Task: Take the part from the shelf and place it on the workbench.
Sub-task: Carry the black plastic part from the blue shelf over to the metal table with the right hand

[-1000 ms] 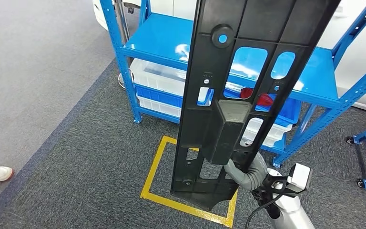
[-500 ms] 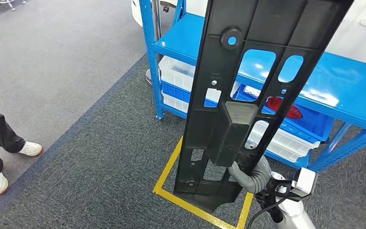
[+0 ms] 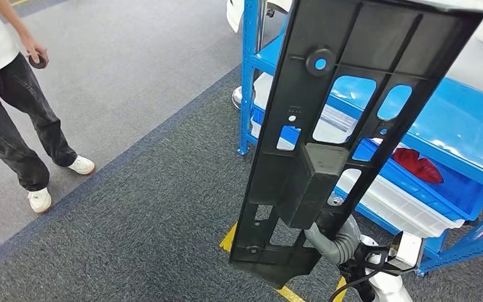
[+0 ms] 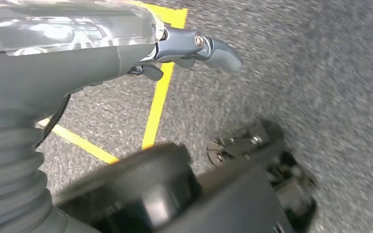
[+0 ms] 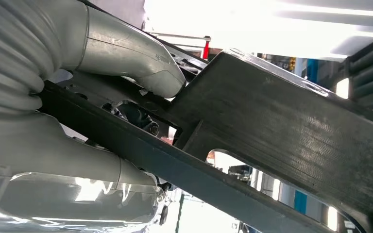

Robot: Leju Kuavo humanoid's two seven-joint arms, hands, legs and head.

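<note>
The right hand (image 3: 331, 234) stays clamped on the long black plastic panel (image 3: 346, 126), held upright in front of the blue shelf rack (image 3: 249, 75). The view has swung since a second ago: the rack sits further right, and a person (image 3: 12, 94) now stands left of it. The left hand (image 4: 194, 48) hangs over the carpet, fingers apart, holding nothing.

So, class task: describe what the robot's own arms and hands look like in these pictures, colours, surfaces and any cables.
The right hand has a grey ribbed cover at the wrist and thick, smooth grey fingers. Below it sits a silver arm with a small white camera box and looping black cables. The left hand shows the same grey ribbed cover, a clear glossy shell and blue-grey fingers with a visible screw.
</note>
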